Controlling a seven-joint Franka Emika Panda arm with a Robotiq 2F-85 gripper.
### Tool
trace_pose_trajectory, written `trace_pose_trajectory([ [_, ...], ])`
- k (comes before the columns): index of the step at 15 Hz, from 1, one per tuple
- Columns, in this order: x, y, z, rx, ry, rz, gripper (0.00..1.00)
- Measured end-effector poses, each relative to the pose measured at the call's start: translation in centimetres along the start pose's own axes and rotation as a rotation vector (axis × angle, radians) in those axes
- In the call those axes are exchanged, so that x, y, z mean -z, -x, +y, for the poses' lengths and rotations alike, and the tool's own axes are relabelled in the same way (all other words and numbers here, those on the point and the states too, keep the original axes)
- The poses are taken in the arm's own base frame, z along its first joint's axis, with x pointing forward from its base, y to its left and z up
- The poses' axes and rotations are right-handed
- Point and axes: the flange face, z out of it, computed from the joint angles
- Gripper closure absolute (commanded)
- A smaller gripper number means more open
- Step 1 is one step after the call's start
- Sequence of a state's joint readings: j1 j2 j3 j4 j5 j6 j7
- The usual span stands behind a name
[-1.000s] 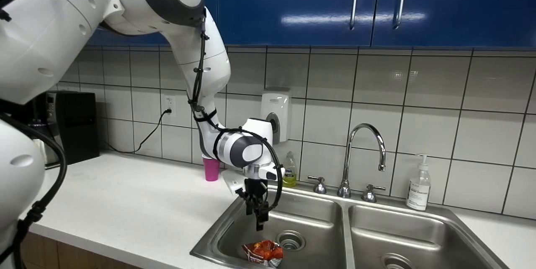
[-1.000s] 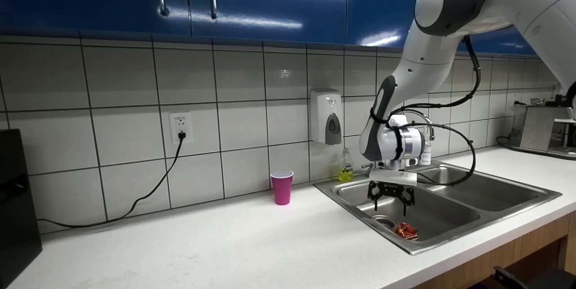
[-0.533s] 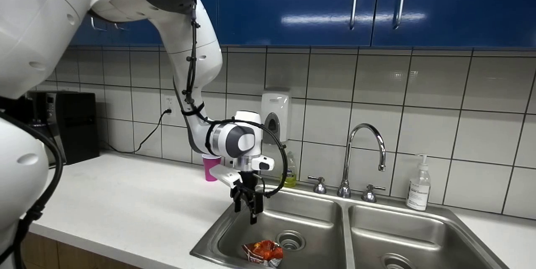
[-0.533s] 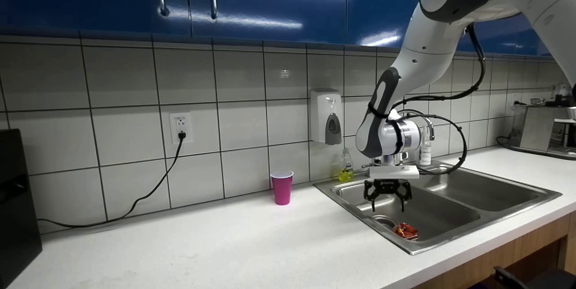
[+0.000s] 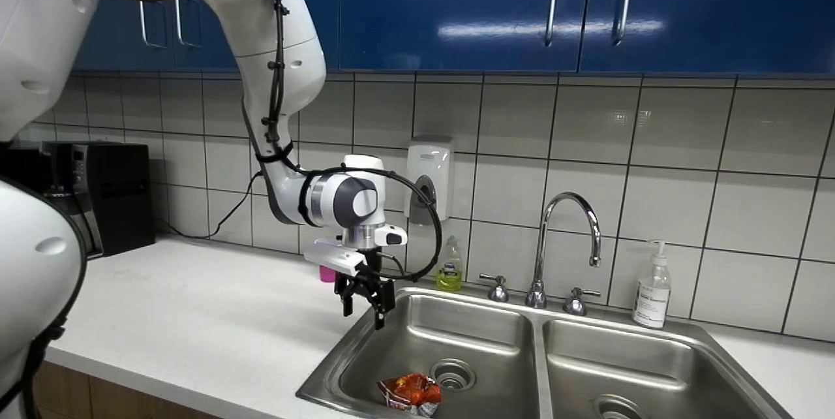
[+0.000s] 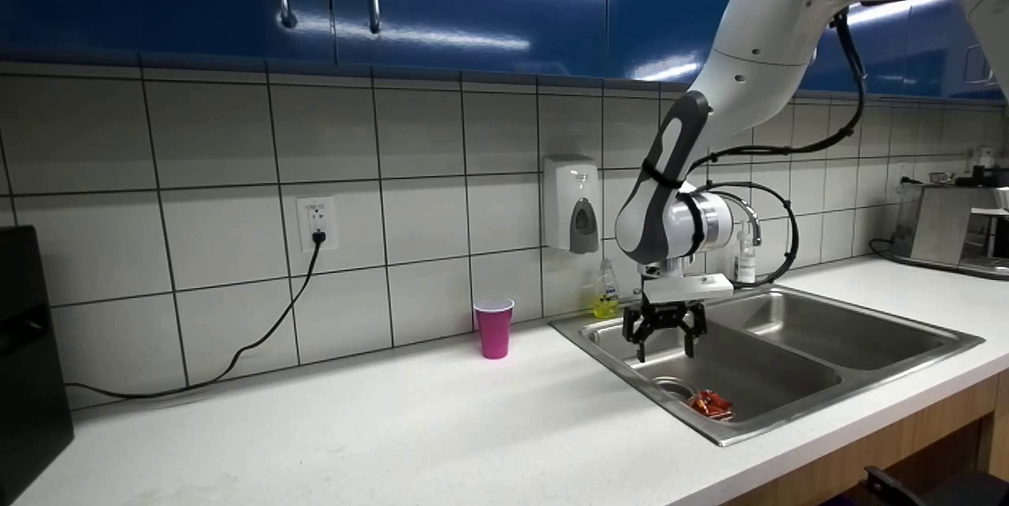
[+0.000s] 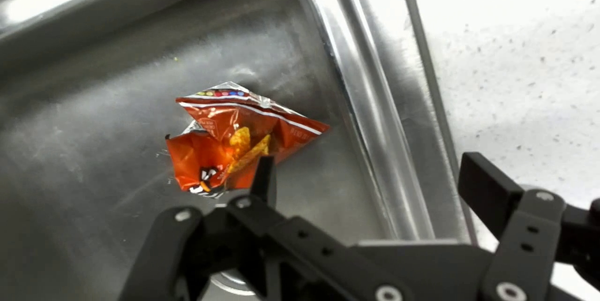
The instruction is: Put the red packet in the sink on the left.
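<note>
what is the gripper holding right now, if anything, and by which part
Nothing is held: the gripper hangs open, and the red packet lies below it in the sink.

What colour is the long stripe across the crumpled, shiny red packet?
White, on the red packet; best seen in the wrist view.

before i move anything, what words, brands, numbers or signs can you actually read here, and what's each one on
No text reads for certain.
Red chip packet: white-on-black lettering, crumpled, no whole word legible; the smaller print is blurred.
Pump bottle label: printed lines, too blurred.
Dish soap bottle label: too blurred.
Wall dispenser: marking near the top, too small.
Wall outlet: tiny marking near the top, too small.
</note>
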State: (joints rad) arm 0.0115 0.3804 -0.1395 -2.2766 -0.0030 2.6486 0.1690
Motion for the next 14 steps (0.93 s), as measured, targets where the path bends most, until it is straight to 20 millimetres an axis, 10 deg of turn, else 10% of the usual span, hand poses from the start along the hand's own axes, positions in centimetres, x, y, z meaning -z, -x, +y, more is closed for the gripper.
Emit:
trace_pose_trajectory([
  [14, 3.7, 10.4, -6.1, 0.214, 0.001, -0.066, 0.0],
])
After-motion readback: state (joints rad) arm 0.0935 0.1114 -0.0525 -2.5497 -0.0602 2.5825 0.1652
